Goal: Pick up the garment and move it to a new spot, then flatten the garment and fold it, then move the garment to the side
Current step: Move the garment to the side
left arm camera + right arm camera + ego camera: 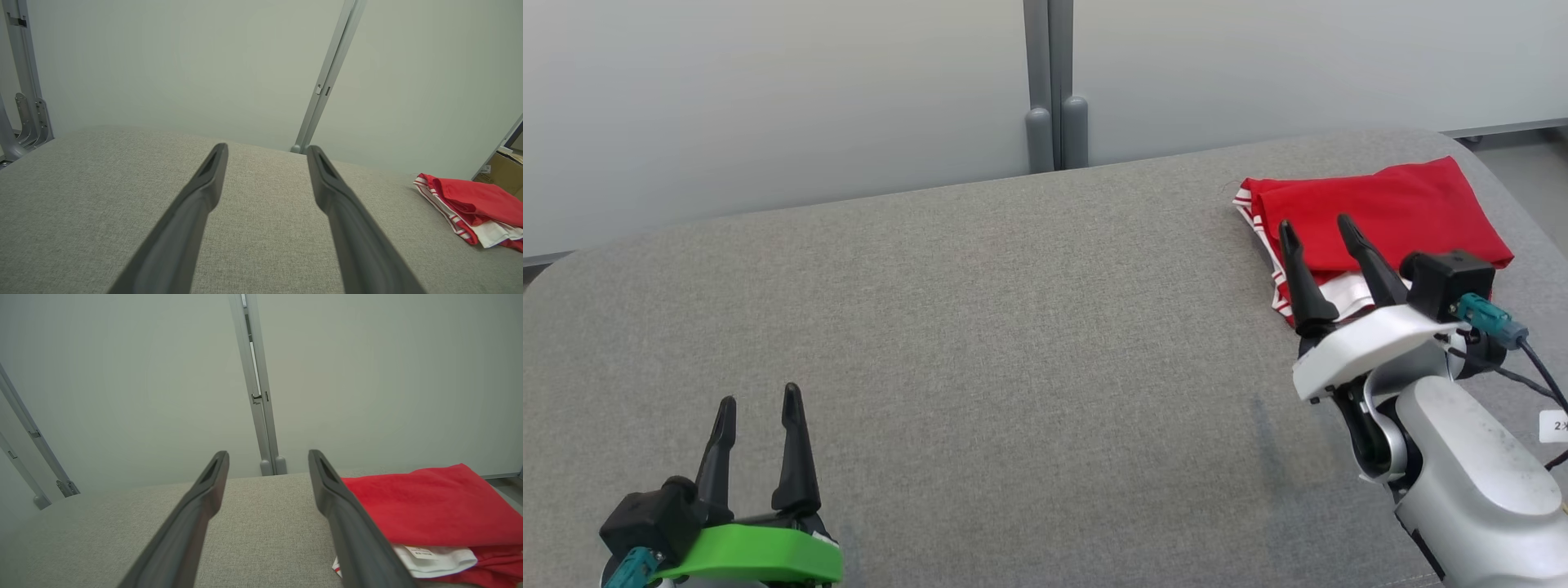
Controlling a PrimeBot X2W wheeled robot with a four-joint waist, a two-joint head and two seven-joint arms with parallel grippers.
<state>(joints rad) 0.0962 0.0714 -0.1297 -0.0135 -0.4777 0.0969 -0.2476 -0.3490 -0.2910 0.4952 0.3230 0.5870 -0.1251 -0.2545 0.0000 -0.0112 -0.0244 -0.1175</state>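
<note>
The red garment [1388, 212] is lying as a compact folded bundle at the far right corner of the grey cloth-covered surface [1013, 327], with white and striped parts showing at its near edge. The right gripper [1315, 222] is pointing at the bundle's near side, fingers spread wide and gripping nothing; whether it is touching the cloth I cannot tell. The left gripper [759, 394] is waiting by the near left edge, equally spread and empty. I am judging that the folding and the moving aside are looking done, with little remaining.
</note>
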